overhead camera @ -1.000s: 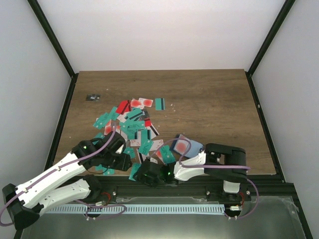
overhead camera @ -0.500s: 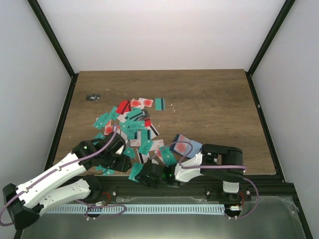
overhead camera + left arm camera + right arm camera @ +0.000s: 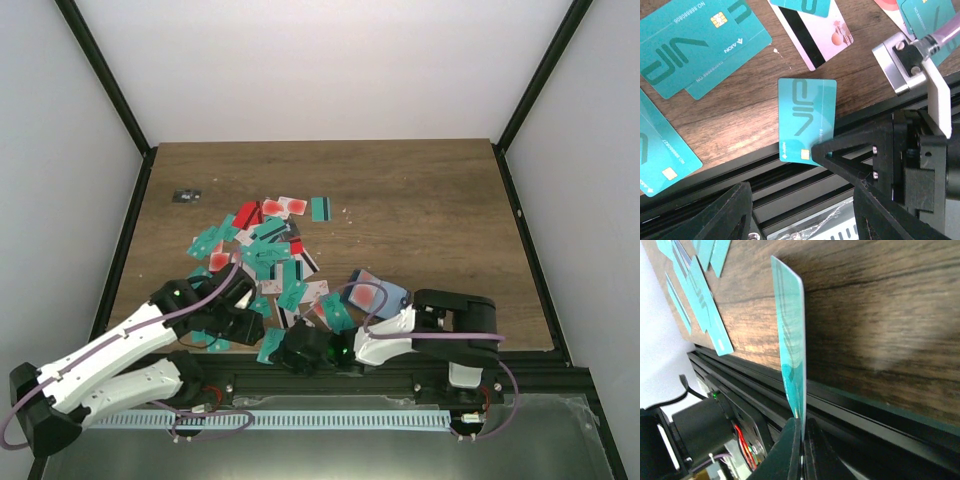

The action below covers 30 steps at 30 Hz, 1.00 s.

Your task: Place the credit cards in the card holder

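Many credit cards [image 3: 265, 250], mostly teal with some red and white, lie piled on the left of the wooden table. The navy card holder [image 3: 392, 295] lies open near the front with a red-blotched card [image 3: 365, 293] on it. My right gripper [image 3: 287, 349] is shut on a teal card [image 3: 270, 343] at the table's front edge. The right wrist view shows that card [image 3: 792, 340] edge-on, pinched between the shut fingers of the gripper [image 3: 802, 426]. My left gripper [image 3: 802, 210] is open and empty over the front rail, just short of the same card [image 3: 807, 117].
A small black-grey object [image 3: 186, 196] sits at the far left. A black rail [image 3: 400, 385] runs along the table's front edge. Loose teal cards [image 3: 695, 45] and a striped card [image 3: 812, 35] lie close to the left gripper. Both arms crowd the front left.
My right arm has shifted slightly and its gripper has just closed on the teal card. The left arm has barely moved.
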Tool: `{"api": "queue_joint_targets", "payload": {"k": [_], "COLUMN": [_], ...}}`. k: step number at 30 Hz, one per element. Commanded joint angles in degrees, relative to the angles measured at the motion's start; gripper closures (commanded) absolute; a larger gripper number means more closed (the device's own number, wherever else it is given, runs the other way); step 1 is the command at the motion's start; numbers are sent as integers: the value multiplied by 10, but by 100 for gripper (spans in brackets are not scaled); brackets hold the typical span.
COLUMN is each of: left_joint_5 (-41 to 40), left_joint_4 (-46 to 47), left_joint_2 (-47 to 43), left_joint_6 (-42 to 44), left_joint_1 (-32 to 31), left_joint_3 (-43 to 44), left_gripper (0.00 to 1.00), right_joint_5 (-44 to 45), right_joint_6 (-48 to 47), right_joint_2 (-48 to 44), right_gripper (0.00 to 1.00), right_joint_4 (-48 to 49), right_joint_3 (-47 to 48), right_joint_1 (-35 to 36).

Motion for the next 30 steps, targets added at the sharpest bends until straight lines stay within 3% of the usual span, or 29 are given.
{"api": "queue_joint_targets", "payload": {"k": [1, 7, 15, 25, 30], "left_joint_5": [-16, -39, -87, -92, -65], "left_joint_4": [0, -8, -34, -8, 46], "left_joint_2": [9, 30, 65, 119, 139], "left_joint_6": [6, 1, -2, -25, -25], "left_joint_1": [2, 2, 15, 40, 49], "left_joint_3": [29, 69, 145, 225, 248], "left_gripper": [42, 36, 34, 32, 32], "right_joint_5": [-25, -65, -109, -207, -200], "right_joint_6": [-65, -162, -276, -409, -505], "right_joint_2": [-21, -57, -149, -264, -286], "right_gripper": [99, 99, 99, 99, 98], "right_joint_4": [-123, -206, -285, -387, -467], "right_joint_3": [21, 74, 103, 121, 155], "right_joint_1": [-5, -36, -128, -310, -372]}}
